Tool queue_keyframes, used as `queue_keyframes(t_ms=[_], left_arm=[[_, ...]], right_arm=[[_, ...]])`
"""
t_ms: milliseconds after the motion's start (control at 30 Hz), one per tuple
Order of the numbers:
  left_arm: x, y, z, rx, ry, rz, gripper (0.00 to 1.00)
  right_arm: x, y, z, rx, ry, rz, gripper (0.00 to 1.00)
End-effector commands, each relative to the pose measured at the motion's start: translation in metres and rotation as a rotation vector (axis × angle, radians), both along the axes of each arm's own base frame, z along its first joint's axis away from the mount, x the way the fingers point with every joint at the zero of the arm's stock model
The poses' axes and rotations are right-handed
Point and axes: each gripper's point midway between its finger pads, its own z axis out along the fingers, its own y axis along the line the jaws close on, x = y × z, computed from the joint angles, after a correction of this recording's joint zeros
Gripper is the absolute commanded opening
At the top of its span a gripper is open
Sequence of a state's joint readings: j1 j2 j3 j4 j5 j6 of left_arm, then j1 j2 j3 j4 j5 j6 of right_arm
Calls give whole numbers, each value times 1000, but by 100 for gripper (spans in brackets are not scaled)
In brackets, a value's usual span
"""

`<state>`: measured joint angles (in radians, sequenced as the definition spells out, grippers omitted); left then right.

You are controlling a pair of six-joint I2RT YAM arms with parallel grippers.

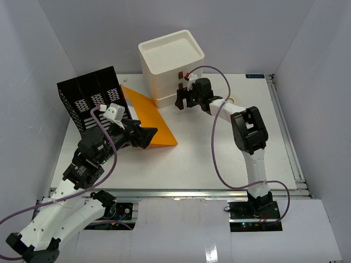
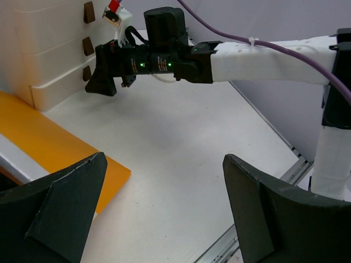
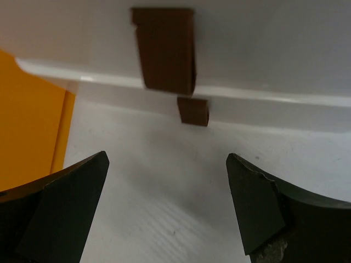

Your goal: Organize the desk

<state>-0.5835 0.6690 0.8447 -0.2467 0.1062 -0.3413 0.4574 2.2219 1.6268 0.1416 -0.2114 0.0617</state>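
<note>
- One white bench fills the floor of the white-walled booth, just beyond the two arm bases. Its long axis runs left to right across the top view. One metal rail lines its near edge.
- One black perforated file rack stands upright at the bench's far left corner, with its open top divided into slots.
- The left gripper hangs high over the bench, just right of the rack. It points right, its jaws are spread wide, and nothing is between them.
- One flat orange folder lies on the bench. It reaches from the rack's foot towards the middle, and one corner lies under the left gripper.
- One cream drawer box stands upright at the far edge, right of the folder and touching its far corner. The left wrist view shows three brown handles stacked on its front.
- The right gripper is just beside the box front, low down, facing a handle without touching it. Its jaws are wide apart and empty.
</note>
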Motion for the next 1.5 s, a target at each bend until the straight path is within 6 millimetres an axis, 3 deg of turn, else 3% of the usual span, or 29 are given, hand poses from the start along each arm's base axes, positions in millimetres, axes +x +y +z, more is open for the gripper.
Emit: queue_keyframes(t_ms=[0, 133, 333, 400, 567, 700, 833, 1133, 1167, 1300, 1467], left_arm=[[-8, 12, -19, -59, 97, 57, 98], [-14, 22, -21, -94, 93, 90, 98], [-15, 25, -23, -82, 95, 100, 98], [-14, 24, -24, -74, 99, 100, 98], [-12, 22, -29, -69, 110, 96, 98], [-13, 20, -29, -74, 111, 85, 98], [-14, 20, -29, -83, 108, 82, 98], [-21, 17, -40, -102, 129, 53, 98], [-22, 17, -41, -102, 131, 52, 98], [-26, 17, -45, -109, 137, 42, 98], [-30, 19, -49, -97, 156, 40, 98]], right_arm=[[51, 5, 36, 106, -138, -115, 91], [64, 6, 24, 118, -135, -161, 84], [70, 17, 17, 161, -142, -150, 50], [70, 19, 16, 168, -141, -137, 34], [59, 22, 11, 176, -123, -107, 8], [47, 13, 4, 165, -104, -117, 8], [24, 1, 12, 179, -100, -111, 8], [-73, -53, 3, 147, -75, -97, 8], [-83, -57, 2, 139, -74, -88, 11], [-102, -60, 12, 96, -107, 0, 49], [-85, -83, 44, -34, -201, 52, 83]])
